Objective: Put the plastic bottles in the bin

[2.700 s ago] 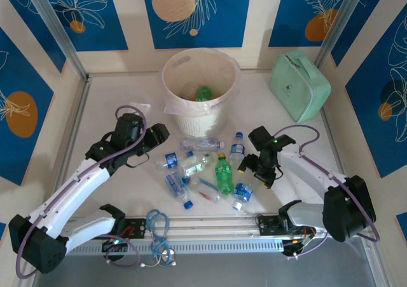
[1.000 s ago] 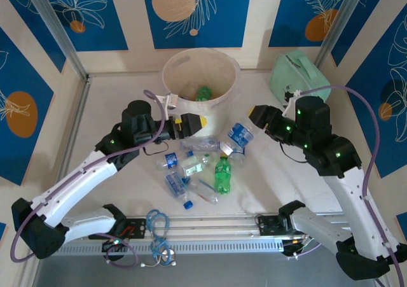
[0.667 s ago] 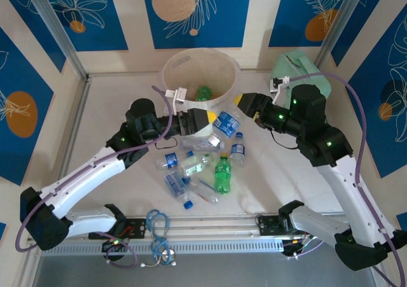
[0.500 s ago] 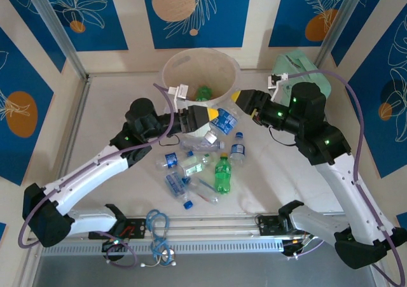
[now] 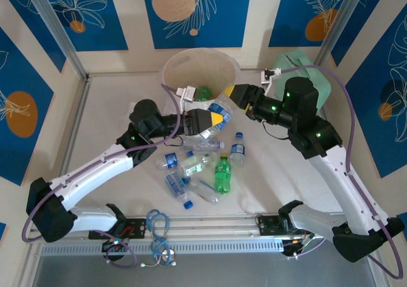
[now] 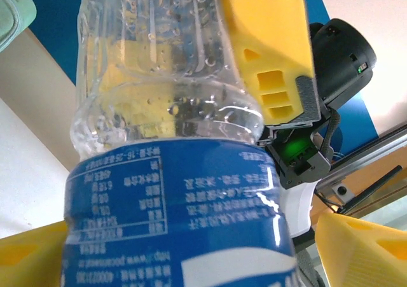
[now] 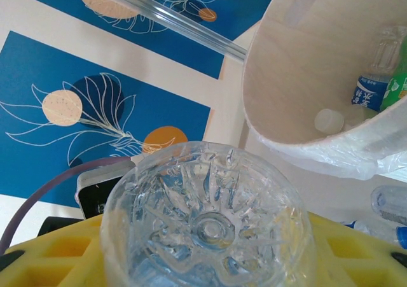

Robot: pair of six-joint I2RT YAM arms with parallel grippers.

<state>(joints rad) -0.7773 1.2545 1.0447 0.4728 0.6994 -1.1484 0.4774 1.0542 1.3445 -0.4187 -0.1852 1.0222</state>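
A clear bottle with a blue label point(image 5: 220, 107) hangs in the air just in front of the round white bin point(image 5: 184, 61). My right gripper point(image 5: 230, 98) is shut on its clear lower part point(image 7: 206, 223), yellow fingers pressed to both sides. My left gripper point(image 5: 217, 115) stands open around the labelled part point(image 6: 178, 204), its fingers point(image 6: 362, 249) wide apart. The right gripper's yellow finger point(image 6: 267, 51) is in the left wrist view. Inside the bin point(image 7: 286, 77) lie a green bottle point(image 5: 203, 93) and a blue-labelled one point(image 7: 369, 90). Several bottles lie on the table, among them a green one point(image 5: 222, 172) and a blue-labelled one point(image 5: 236, 146).
A mint green zip case point(image 5: 308, 86) stands at the back right, partly behind my right arm. A coil of blue cable point(image 5: 158, 226) lies by the metal rail point(image 5: 210, 226) at the table's near edge. Blue patterned walls close in the table.
My right gripper took a blue-labelled bottle off the table and carried it up and left to the bin's front. My left gripper swung right and up to meet it.
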